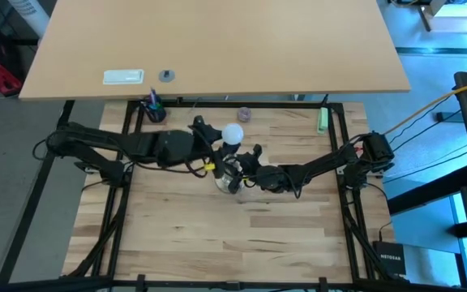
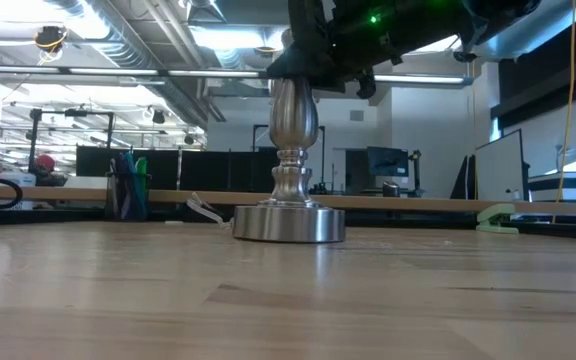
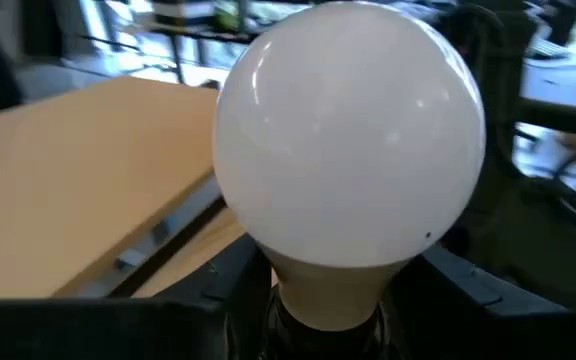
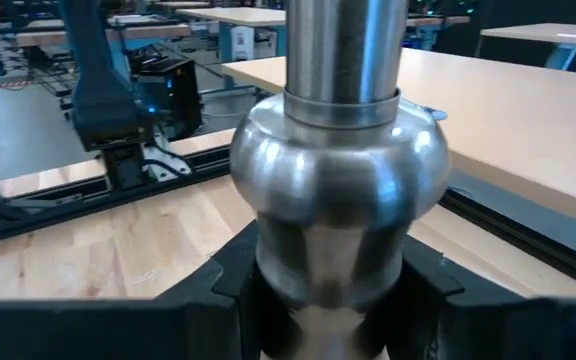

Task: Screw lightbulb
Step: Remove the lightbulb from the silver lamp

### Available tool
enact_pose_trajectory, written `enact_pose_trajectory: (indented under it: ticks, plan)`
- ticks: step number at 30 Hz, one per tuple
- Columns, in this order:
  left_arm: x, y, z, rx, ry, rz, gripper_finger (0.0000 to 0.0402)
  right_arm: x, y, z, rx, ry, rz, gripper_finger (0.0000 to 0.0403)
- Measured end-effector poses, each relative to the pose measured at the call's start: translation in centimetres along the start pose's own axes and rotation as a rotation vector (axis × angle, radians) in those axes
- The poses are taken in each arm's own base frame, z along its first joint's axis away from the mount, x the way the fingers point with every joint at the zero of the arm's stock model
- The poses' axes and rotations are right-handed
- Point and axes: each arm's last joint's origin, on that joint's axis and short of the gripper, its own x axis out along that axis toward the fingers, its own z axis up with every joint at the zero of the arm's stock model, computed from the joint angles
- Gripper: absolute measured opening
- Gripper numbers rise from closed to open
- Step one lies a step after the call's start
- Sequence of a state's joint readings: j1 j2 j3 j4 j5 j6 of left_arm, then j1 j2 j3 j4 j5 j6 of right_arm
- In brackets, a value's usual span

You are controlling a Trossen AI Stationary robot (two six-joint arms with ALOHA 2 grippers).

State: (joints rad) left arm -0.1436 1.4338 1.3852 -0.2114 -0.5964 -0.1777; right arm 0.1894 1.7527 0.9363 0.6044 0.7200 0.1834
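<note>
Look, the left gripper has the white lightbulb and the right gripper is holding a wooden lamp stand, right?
Not quite. The stand is shiny silver metal, not wood; the right wrist view shows the right gripper clamped around its stem. The rest is right: in the left wrist view, the left gripper has the white lightbulb by its neck.

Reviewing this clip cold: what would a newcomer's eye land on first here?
The white lightbulb fills the left wrist view, its narrow base between the left hand's fingers near the table's middle. Next comes the shiny silvery stand, upright on the wooden table, with the right hand closed around its stem. Both dark arms meet there.
</note>
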Motion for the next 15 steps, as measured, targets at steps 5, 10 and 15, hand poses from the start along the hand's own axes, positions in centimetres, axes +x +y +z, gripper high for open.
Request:
enact_pose_trajectory:
  ticks: [5, 10, 15]
  plan:
    - [0.3, -1.8, -0.4, -0.016, -0.054, 0.039, 0.0171, -0.1, 0.0, 0.0, 0.005, -0.003, -0.022, 0.0138]
    - [-0.3, -1.9, -0.6, 0.092, -0.024, 0.018, 0.0181, -0.1, 0.0, 0.0, -0.002, 0.000, -0.011, 0.0138]
    - [-2.2, -0.5, 0.3, 0.094, 0.029, -0.058, 0.0229, 0.0, 0.0, 0.0, -0.008, 0.003, 0.012, 0.0138]
